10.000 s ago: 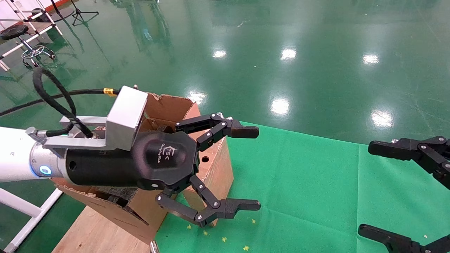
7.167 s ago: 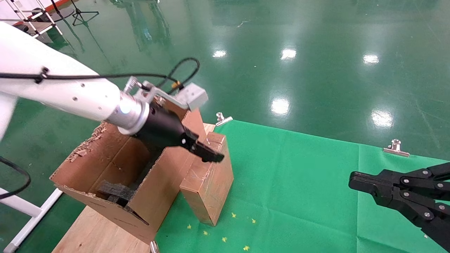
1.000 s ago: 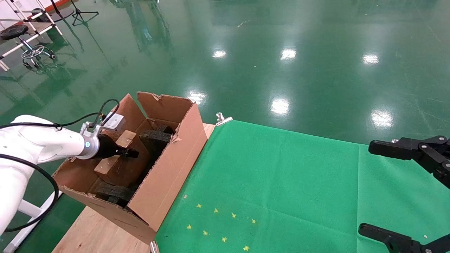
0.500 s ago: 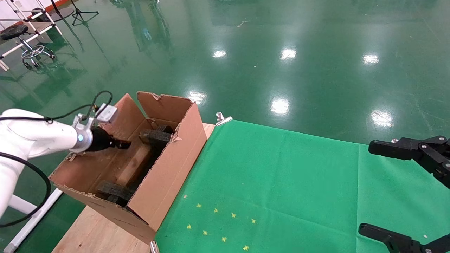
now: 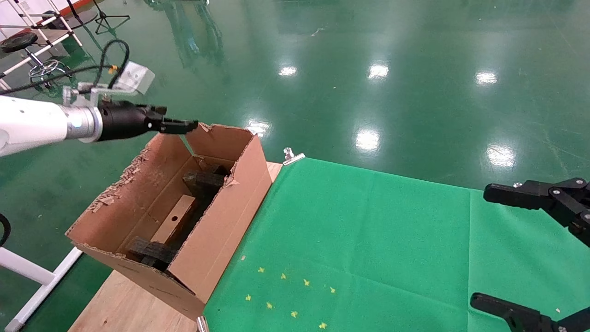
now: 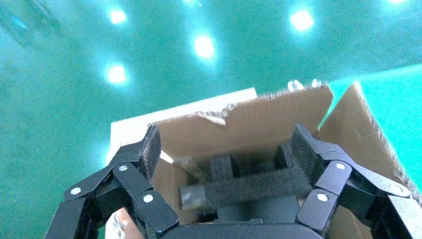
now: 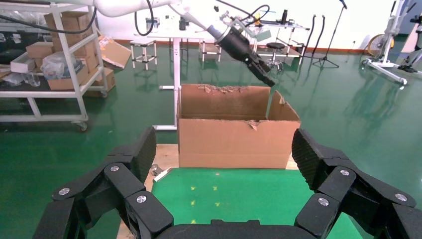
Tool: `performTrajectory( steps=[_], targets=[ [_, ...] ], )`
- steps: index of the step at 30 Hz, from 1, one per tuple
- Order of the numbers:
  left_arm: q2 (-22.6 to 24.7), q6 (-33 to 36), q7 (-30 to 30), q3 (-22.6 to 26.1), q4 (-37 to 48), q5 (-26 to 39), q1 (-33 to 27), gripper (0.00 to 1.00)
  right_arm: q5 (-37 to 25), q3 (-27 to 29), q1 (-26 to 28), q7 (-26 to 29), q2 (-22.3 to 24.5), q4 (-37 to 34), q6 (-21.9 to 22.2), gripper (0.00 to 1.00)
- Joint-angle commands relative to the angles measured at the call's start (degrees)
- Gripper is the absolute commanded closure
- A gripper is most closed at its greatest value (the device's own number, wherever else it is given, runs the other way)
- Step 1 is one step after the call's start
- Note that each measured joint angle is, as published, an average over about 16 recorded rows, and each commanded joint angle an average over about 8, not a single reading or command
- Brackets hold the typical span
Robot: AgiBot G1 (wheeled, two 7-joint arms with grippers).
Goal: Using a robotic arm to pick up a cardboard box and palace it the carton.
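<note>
The small taped cardboard box (image 5: 177, 222) lies flat inside the large torn carton (image 5: 221, 216), between black foam blocks (image 5: 203, 179), its round hole facing up. The white robotic arm (image 5: 32, 124) is my left one; its gripper (image 5: 183, 124) hovers above the carton's far flap, open and empty. In the left wrist view that gripper (image 6: 226, 149) looks down at the carton's torn flap (image 6: 268, 112) and the foam (image 6: 249, 186) below. The right wrist view shows the carton (image 7: 234, 134) from the front with the left gripper (image 7: 260, 74) above it.
My right gripper (image 5: 498, 251) is parked open over the green mat (image 5: 368, 240) at the right edge; in its own view (image 7: 224, 154) nothing sits between its fingers. Metal clips (image 5: 291, 156) pin the mat. The carton stands on a wooden tabletop (image 5: 124, 304).
The left gripper let go of the cardboard box inside the carton and rose up out of it. The box now lies flat between the foam blocks. The right arm has not moved.
</note>
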Motion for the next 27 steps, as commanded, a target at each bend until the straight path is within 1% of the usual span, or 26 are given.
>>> performTrajectory(
  steps=[1,8,27],
  targets=[
    [-1.0,1.6,0.2,-0.5,-2.4,-1.0,-0.1,0.0,0.0,0.0,0.0,0.0,0.0,0.0,0.0,0.0],
    [-0.8,2.0,0.7,-0.8,-2.9,-2.2,1.1,0.0,0.0,0.0,0.0,0.0,0.0,0.0,0.0,0.0],
    [-3.2,12.3,5.4,-6.3,-19.5,-19.2,11.9,0.0,0.0,-0.1,0.0,0.0,0.0,0.0,0.0,0.0]
  ],
)
